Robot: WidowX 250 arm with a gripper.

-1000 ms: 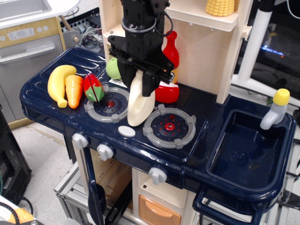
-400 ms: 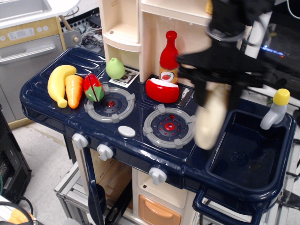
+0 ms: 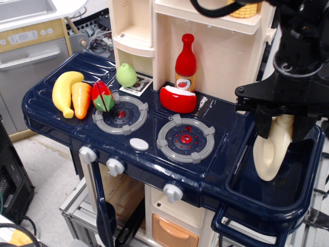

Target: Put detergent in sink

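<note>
The cream-white plastic toy detergent jug (image 3: 272, 149) is pinched between the jaws of the black robot gripper (image 3: 280, 121) and has been swept, in a few seconds, from the grey round burners (image 3: 185, 139) at nine o'clock over to the deep navy-blue plastic sink basin (image 3: 267, 198). It is now hung inside the basin's opening, its lower end apparently not yet touching the floor. Only lowering and release are judged to remain, while the red sauce bottle (image 3: 185, 62) at ten o'clock is left untouched.

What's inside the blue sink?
The white detergent hangs down into the sink, held by the end effector. The arm covers the tap, and the drain cannot be seen.
</note>
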